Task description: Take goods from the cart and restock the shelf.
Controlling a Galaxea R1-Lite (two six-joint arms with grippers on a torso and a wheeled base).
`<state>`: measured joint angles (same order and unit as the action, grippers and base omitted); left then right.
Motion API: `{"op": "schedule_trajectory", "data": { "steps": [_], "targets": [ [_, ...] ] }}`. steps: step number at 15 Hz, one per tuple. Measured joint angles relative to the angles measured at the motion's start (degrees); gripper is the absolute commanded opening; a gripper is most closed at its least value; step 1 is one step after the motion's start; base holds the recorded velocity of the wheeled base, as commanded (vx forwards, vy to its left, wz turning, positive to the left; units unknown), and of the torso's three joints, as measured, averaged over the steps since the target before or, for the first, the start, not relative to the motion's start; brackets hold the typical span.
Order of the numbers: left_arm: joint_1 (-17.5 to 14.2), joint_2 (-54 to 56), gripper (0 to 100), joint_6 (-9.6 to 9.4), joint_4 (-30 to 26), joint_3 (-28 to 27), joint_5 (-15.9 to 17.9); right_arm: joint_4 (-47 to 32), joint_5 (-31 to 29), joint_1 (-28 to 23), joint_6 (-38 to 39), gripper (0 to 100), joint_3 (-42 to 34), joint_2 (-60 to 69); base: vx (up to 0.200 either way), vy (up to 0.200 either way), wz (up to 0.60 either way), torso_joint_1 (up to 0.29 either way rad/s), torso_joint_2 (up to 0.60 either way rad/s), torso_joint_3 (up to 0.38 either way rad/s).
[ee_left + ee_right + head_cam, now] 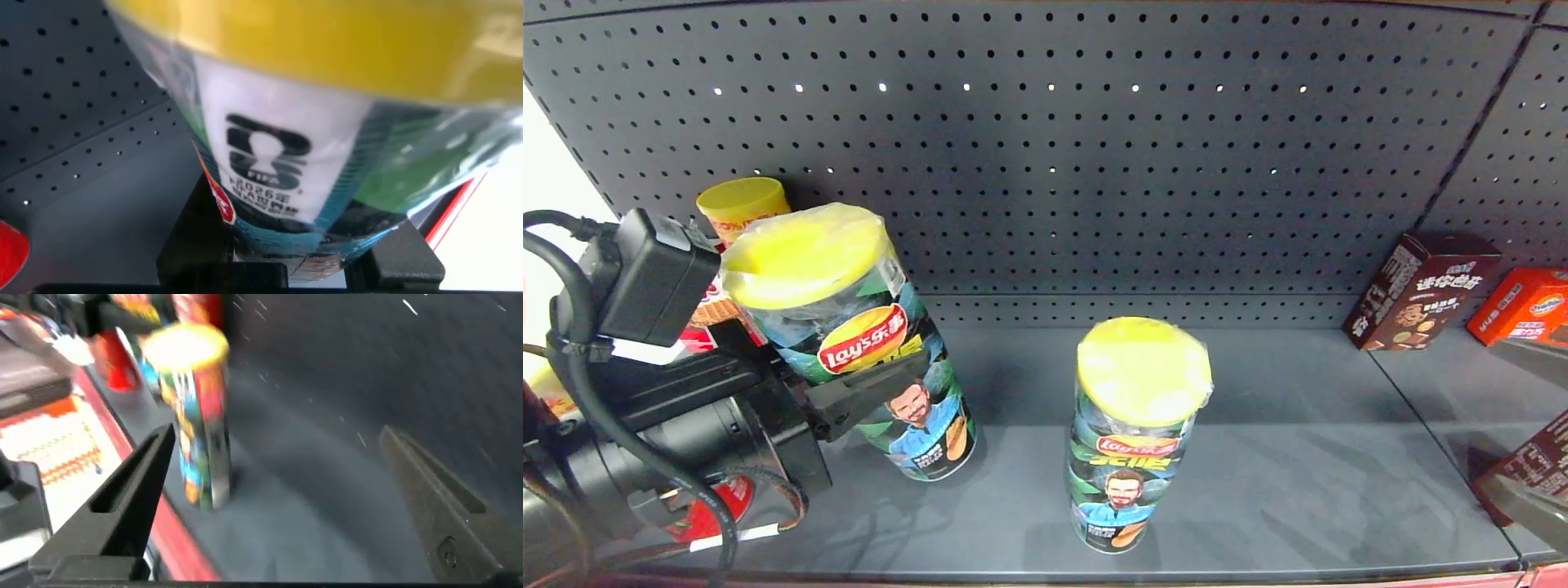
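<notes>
Chip can (pixel 866 343) in your left hand (pixel 849 384) is the one to watch: the fingers are clamped across its lower body, one dark finger lying over the printed front. The can is at the left end of the shelf (pixel 1298 474), just in front of the perforated back panel (pixel 1094 163). Its long axis is tilted, with the lid leaning left and the base pointing toward the middle of the shelf. You cannot tell from here whether the base already touches the shelf. The likely next move is to bring that axis upright and set the base flat before letting go.

A second can (pixel 1131 441) stands upright further right, apart from the held one, so you have room. Your right hand (pixel 276 433) is near the shelf's right end with its fingers wide apart and nothing in them. It is not near the held can, so this placement belongs to the left arm.

Both cans are straight tubes in glossy, slightly crinkled film with yellow plastic lids, so expect a slick surface. The shelf is smooth matte grey. A brown box (pixel 1417 290) and an orange box (pixel 1515 302) sit at the far right.
</notes>
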<state>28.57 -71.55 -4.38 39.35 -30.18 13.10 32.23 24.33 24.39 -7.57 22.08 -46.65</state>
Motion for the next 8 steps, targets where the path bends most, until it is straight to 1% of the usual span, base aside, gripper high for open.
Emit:
{"op": "schedule_trajectory", "data": {
  "steps": [2,4,6,8],
  "targets": [
    [0.1,0.0,0,-0.09,0.0,-0.5,0.0,-10.2,-5.2,-0.5,0.0,100,-0.1,8.7,0.000,0.000,0.00,0.000,0.00,0.000],
    [0.5,0.0,0,-0.11,0.0,-0.6,0.0,-17.9,-11.2,-0.8,0.0,100,-1.2,16.3,0.000,0.000,0.00,0.000,0.00,0.000],
    [0.8,0.1,0,-0.11,-0.1,-0.5,0.0,-22.5,-17.7,-1.6,0.0,100,-3.8,22.5,0.000,0.000,0.00,0.000,0.00,0.000],
    [0.8,0.2,0,-0.11,-0.1,-0.4,-0.1,-24.5,-21.4,-3.0,0.0,100,-7.7,27.9,0.000,0.000,0.00,0.000,0.00,0.000]
  ]
}}
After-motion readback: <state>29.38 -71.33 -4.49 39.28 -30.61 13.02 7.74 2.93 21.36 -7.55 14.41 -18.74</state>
